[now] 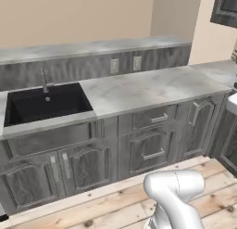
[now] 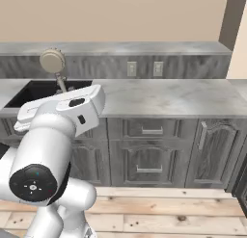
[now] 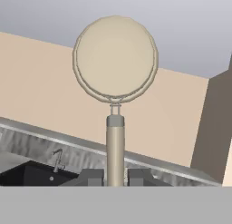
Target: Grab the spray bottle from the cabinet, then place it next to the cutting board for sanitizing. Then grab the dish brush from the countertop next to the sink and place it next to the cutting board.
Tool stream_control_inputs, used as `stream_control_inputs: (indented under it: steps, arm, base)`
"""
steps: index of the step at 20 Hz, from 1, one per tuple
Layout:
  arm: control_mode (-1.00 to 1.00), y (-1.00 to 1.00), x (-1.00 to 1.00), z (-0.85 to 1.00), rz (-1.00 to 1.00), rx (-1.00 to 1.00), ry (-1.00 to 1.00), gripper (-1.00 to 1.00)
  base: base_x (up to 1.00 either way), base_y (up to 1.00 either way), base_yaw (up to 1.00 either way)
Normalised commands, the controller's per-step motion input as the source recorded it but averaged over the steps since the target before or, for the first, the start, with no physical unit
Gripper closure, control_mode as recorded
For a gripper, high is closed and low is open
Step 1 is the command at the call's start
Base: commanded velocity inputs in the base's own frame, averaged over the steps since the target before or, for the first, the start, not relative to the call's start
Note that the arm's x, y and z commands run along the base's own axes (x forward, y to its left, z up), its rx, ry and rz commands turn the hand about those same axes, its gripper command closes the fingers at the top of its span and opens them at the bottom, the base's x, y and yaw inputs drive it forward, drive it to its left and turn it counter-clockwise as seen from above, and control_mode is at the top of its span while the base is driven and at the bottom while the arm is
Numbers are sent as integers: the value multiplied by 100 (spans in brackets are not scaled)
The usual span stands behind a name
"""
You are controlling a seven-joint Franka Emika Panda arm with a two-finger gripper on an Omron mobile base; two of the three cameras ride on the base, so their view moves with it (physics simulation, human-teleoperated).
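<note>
The jaws were pinching the dish brush (image 3: 115, 141) by its slim handle, round head up, lifted clear above the tabletop (image 2: 169, 97) near the sink (image 2: 38, 90). This grip probably kept the head clear for carrying.

Cream-headed dish brush (image 3: 115, 64) upright, aloft

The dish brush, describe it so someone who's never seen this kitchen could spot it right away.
Find the black sink sunk in the grey countertop. In front of it the gripper is shut on a slim tan stick, holding the dish brush upright in the air. Its round cream head sets it apart from the thin grey faucet.
</note>
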Motion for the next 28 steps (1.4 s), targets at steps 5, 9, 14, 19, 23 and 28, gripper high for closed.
stream_control_inputs:
  steps: [5,9,14,19,23,28]
  arm:
    - [100,0,0,0,0,0,0,100]
    - [100,0,0,0,0,0,0,100]
    - [100,0,0,0,0,0,0,100]
    - [100,0,0,0,0,0,0,100]
    - [100,0,0,0,0,0,0,100]
    - [100,0,0,0,0,0,0,100]
  base:
    - [-65,46,-76]
    - [-38,38,-83]
    - [-27,1,-87]
    - [-24,0,-89]
    - [-23,0,-87]
    - [-7,-29,-65]
